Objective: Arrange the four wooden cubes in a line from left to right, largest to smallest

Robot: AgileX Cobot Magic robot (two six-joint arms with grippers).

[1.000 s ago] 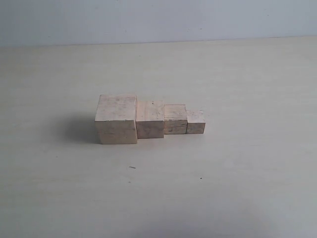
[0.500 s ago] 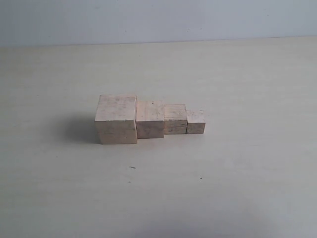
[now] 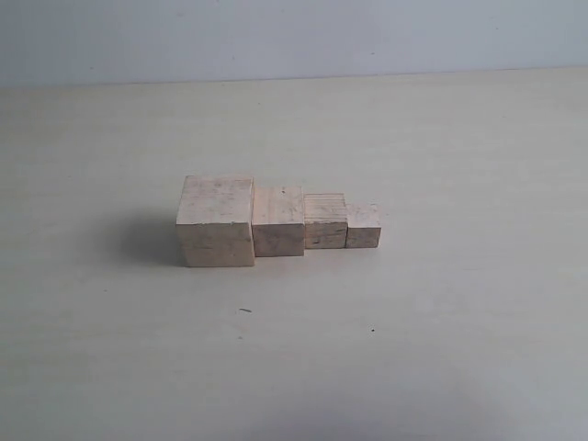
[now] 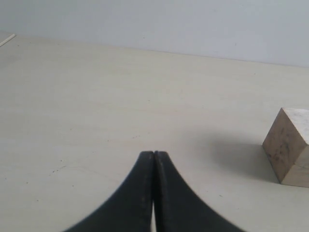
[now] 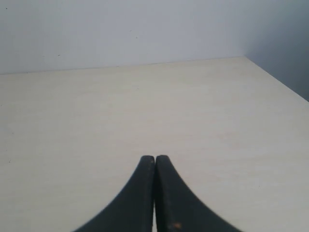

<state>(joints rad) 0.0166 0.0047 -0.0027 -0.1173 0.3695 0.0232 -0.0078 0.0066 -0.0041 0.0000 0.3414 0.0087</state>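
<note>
Four pale wooden cubes stand side by side in a touching row on the table in the exterior view: the largest cube [image 3: 217,220] at the left, then the second cube [image 3: 277,220], the third cube [image 3: 325,221] and the smallest cube [image 3: 363,226] at the right. Neither arm shows in that view. The left wrist view catches the largest cube [image 4: 291,147] off to one side, well apart from my left gripper [image 4: 154,153], which is shut with nothing in it. My right gripper [image 5: 155,158] is likewise shut and empty over bare table.
The pale table [image 3: 441,147] runs back to a light grey wall [image 3: 294,37]. In the right wrist view the table's side edge [image 5: 277,79] slants across the upper right corner. Two tiny dark specks [image 3: 245,310] lie in front of the row.
</note>
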